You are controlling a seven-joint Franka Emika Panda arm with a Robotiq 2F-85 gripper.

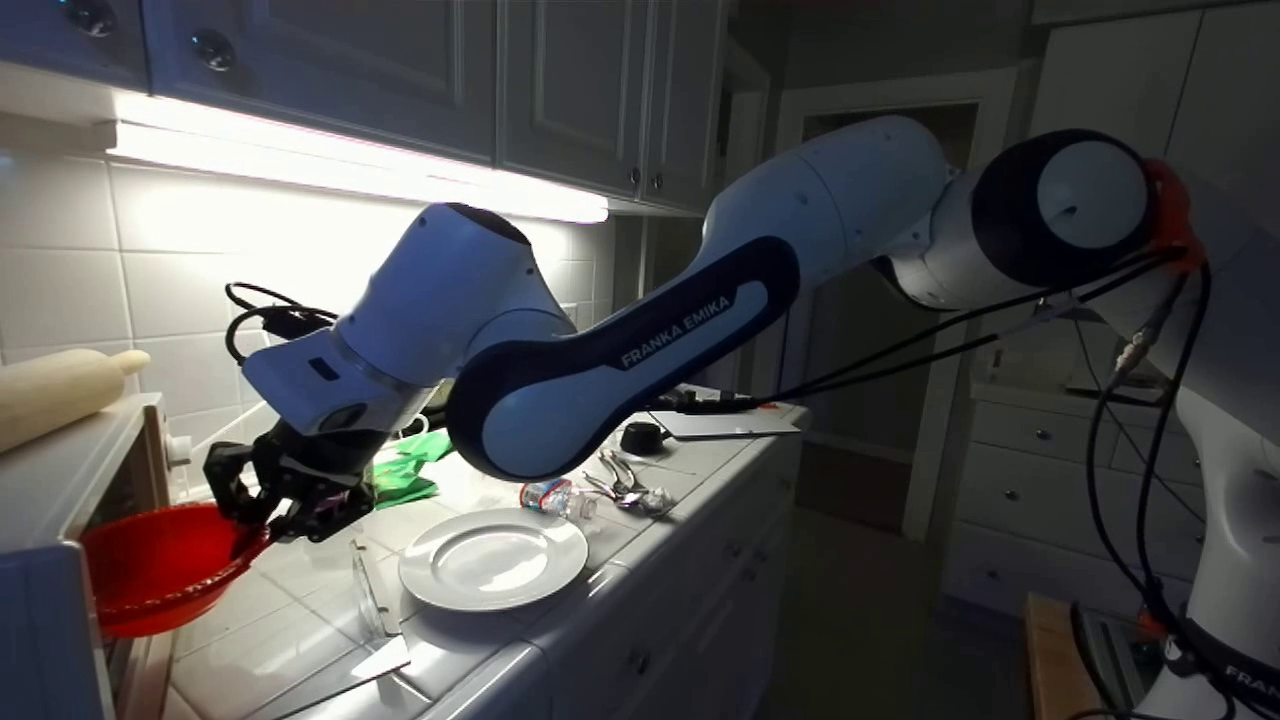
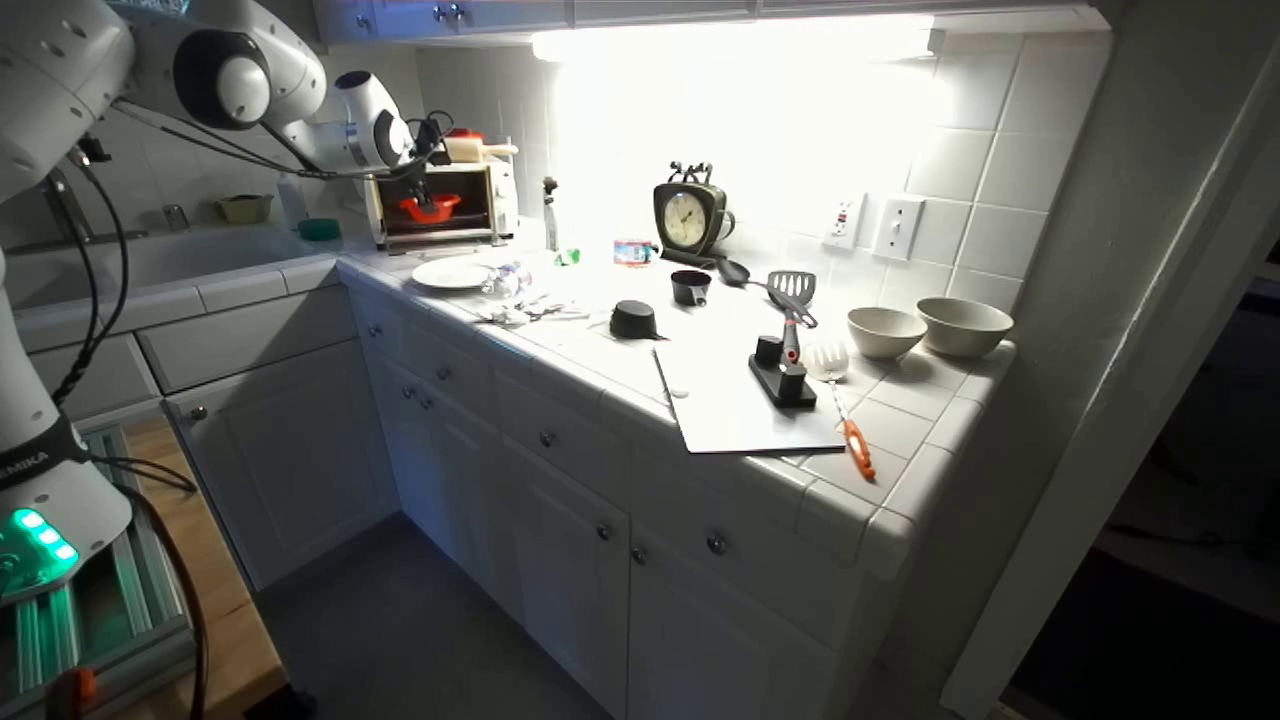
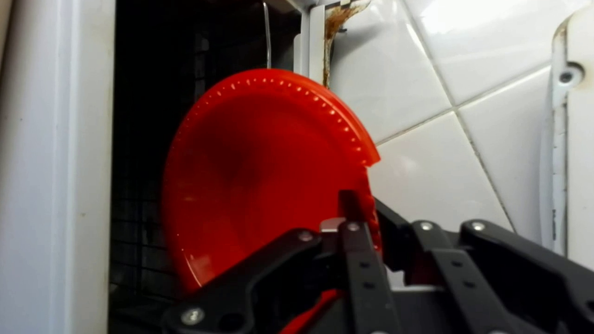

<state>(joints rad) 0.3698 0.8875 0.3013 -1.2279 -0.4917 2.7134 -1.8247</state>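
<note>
A round red bowl [image 3: 260,153] with a beaded rim is pinched at its edge by my gripper [image 3: 370,215]. One dark fingertip lies inside the bowl and the other outside, with the rim between them. In both exterior views the red bowl [image 1: 160,575] [image 2: 432,208] hangs at the mouth of a white toaster oven [image 1: 50,500] [image 2: 505,200], and the gripper [image 1: 258,535] reaches it from the counter side. The oven's dark interior and wire rack [image 3: 139,232] show beside and behind the bowl. How far inside the bowl sits I cannot tell.
A wooden rolling pin [image 1: 60,395] lies on top of the oven. Near it on the counter are a white plate [image 1: 495,560], a clear bottle [image 1: 555,497], metal utensils [image 1: 622,480] and green plastic [image 1: 405,470]. Farther along stand a clock [image 2: 688,215] and two bowls [image 2: 885,335].
</note>
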